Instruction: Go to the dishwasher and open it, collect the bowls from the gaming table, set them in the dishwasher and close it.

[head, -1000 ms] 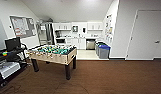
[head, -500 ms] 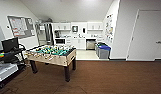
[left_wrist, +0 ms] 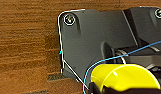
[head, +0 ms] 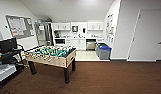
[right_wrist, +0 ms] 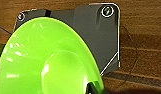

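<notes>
Camera view has shifted slightly past the foosball table since the earlier frames, so the base is being driven. Two bowls are counted: one yellow bowl at the left wrist, one lime-green bowl at the right; finger state cannot be told. Risk judged: either bowl could be shaken loose before the dishwasher, seen beyond the foosball table, is reached.

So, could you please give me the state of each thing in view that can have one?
yellow bowl: carried at the left wrist, off the floor.
lime-green bowl: carried at the right wrist, tilted.
dishwasher: open or shut, too far to tell.
white door: shut.
monitor: screen dark.
blue bins: upright beside the wall.
</notes>
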{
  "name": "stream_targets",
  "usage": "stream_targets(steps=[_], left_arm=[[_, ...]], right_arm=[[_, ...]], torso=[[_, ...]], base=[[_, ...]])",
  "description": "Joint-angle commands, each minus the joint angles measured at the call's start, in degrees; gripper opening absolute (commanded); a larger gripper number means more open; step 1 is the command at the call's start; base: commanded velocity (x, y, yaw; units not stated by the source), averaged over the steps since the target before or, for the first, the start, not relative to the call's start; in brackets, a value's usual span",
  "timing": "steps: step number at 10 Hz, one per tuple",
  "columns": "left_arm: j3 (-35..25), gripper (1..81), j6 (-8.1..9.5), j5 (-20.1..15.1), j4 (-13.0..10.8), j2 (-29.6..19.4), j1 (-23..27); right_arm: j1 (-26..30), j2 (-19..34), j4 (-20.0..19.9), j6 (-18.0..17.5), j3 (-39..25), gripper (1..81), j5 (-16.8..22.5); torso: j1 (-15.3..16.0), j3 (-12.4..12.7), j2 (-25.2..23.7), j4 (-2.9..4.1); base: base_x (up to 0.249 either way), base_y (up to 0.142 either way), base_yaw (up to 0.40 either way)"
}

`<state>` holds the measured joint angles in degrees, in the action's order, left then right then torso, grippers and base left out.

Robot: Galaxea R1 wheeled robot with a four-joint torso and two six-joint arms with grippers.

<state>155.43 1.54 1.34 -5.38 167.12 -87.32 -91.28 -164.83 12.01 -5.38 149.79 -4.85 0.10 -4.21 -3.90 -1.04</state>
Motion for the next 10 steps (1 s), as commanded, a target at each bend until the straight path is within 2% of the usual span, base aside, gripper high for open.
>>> stream_targets(steps=[1, 8, 10], left_arm=[[0.23, 1.0, -0.22, -3.01, -0.60, -0.47, 2.90], [0.23, 1.0, -0.22, -3.01, -0.60, -0.47, 2.90], [0.23, 1.0, -0.22, -3.01, -0.60, -0.38, 2.90]], right_arm=[[2.46, 1.23, 0.65, 0.19, 0.06, 1.0, 2.65], [2.37, 1.14, 0.74, 0.19, 0.06, 1.0, 2.57], [2.37, 1.14, 0.74, 0.19, 0.06, 1.0, 2.57]], torso=[[0.00, 0.00, 0.00, 0.00], [0.00, -0.02, 0.00, 0.00], [-0.02, 0.00, 0.00, 0.00]], base=[[0.117, -0.076, 0.000], [0.115, -0.068, 0.000], [0.111, 0.000, 0.000]])
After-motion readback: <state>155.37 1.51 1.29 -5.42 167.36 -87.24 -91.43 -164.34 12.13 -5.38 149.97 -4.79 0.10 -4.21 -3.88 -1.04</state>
